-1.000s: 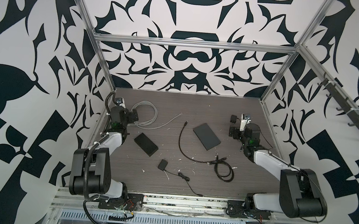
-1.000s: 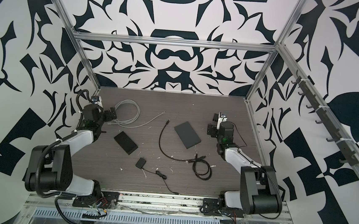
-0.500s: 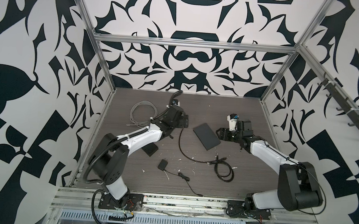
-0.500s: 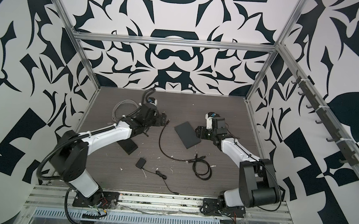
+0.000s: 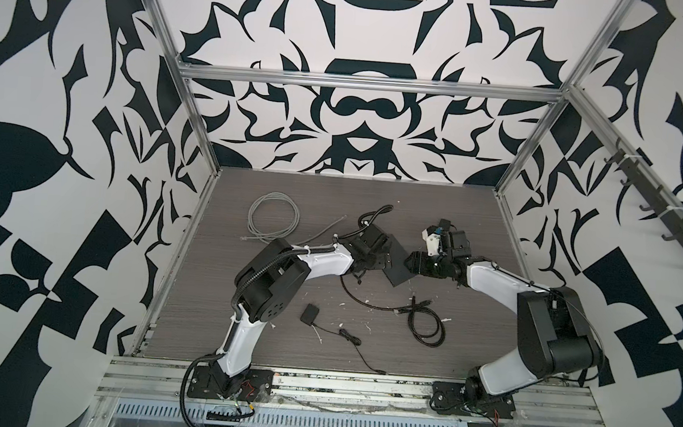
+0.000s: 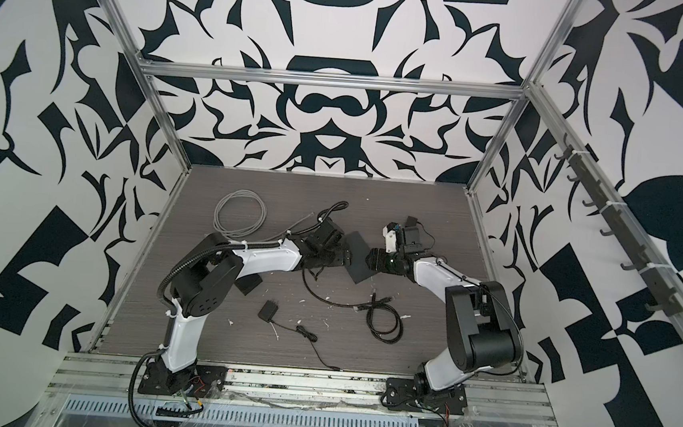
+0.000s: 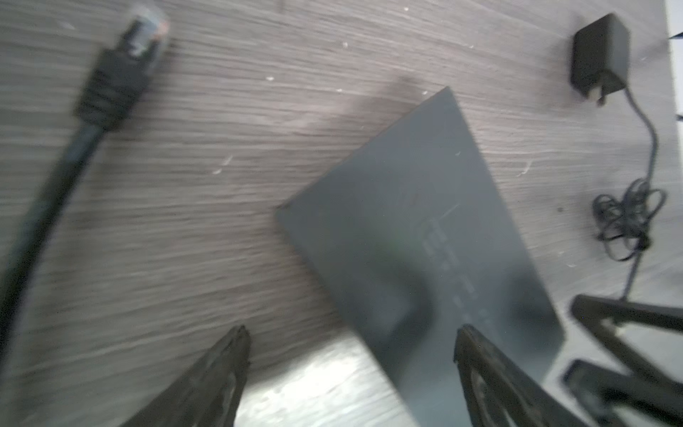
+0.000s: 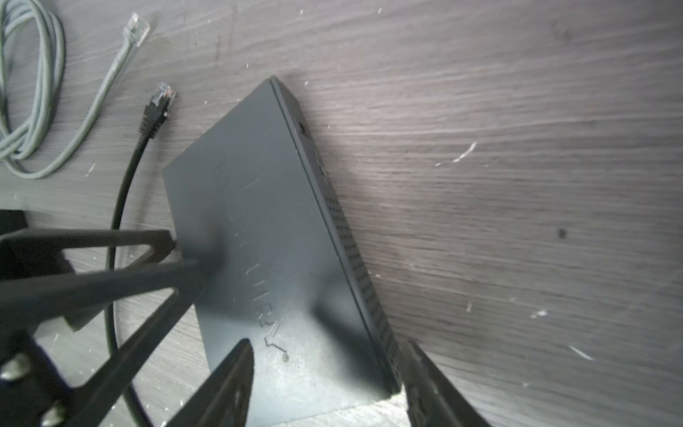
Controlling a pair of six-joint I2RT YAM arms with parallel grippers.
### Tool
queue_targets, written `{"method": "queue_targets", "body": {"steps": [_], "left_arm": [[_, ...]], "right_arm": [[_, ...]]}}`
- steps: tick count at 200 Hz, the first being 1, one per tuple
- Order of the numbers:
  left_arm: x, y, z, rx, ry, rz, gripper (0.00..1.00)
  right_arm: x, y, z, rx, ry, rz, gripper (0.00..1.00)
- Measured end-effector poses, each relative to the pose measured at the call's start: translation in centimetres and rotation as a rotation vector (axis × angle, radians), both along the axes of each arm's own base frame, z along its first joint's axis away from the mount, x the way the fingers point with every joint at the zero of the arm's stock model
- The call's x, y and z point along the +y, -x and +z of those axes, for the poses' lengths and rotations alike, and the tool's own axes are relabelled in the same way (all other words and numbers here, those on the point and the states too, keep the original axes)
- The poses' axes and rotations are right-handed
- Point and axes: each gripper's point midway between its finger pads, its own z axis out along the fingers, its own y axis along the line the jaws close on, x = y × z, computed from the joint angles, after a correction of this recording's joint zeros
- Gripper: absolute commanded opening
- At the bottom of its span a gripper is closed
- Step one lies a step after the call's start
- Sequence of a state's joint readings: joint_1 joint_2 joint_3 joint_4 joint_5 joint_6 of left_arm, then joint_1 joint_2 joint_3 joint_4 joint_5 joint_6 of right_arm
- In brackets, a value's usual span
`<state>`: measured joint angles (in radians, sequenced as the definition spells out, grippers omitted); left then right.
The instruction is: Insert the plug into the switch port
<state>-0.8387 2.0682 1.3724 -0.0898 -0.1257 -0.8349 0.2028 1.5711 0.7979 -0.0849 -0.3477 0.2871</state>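
Note:
The switch is a flat dark box lying on the wooden table in both top views. Its perforated side shows in the right wrist view. The plug is a clear-tipped connector on a black cable, lying loose beside the switch; in both top views my left arm hides it. My left gripper is open, one finger over the table, the other over the switch. My right gripper stands open astride the switch's near corner, holding nothing.
A grey cable coil with its own clear plug lies at the back left. A power adapter, a small black module with a thin wire, a black cable loop and a second dark box lie around.
Both arms swung in from the sides of the table to the switch in the middle. The right jaws have narrowed; the left jaws closed slightly.

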Motion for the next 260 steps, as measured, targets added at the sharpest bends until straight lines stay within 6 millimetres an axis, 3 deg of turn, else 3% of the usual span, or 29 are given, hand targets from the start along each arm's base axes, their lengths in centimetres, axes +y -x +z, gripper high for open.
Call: {"method": "queue_targets", "body": {"steps": [33,59,84,112,138,165,184,199,220,240,260], "left_arm": [[-1.5,-0.7,0.1,0.005,0.049,-0.015,0.87],[-1.6,-1.4,0.1,0.001,0.067,-0.014,0.86],[-1.2,-3.5,0.2,-0.009,0.090,-0.014,0.86],[-1.1,-5.5,0.8,-0.035,0.091,-0.048,0.86],[-1.0,-5.5,1.1,-0.047,0.071,-0.080,0.86],[0.1,-4.3,0.9,-0.044,0.001,-0.113,0.86],[1.0,-3.9,2.1,-0.066,-0.056,-0.128,0.86],[1.5,-3.8,4.1,-0.108,-0.074,-0.135,0.86],[1.9,-3.6,7.1,-0.169,-0.073,-0.143,0.86],[1.7,-3.3,8.8,-0.215,-0.079,-0.156,0.86],[1.1,-2.6,8.9,-0.225,-0.093,-0.182,0.86]], "right_arm": [[0.3,-0.1,-0.5,0.014,-0.021,-0.001,0.60],[2.1,0.4,-0.4,0.031,-0.067,0.031,0.60],[3.7,1.2,-0.6,0.063,-0.105,0.065,0.61],[3.2,1.2,-0.6,0.087,-0.079,0.041,0.67],[-0.3,0.9,0.7,0.084,-0.014,-0.074,0.69],[-5.8,0.6,3.7,0.056,0.101,-0.259,0.66],[-9.9,0.6,5.0,0.041,0.151,-0.395,0.60],[-13.3,1.1,4.6,0.065,0.181,-0.498,0.56],[-16.4,2.0,2.8,0.136,0.210,-0.589,0.52],[-16.8,2.2,1.2,0.187,0.217,-0.596,0.51],[-16.7,2.2,0.0,0.221,0.221,-0.588,0.48]]}}
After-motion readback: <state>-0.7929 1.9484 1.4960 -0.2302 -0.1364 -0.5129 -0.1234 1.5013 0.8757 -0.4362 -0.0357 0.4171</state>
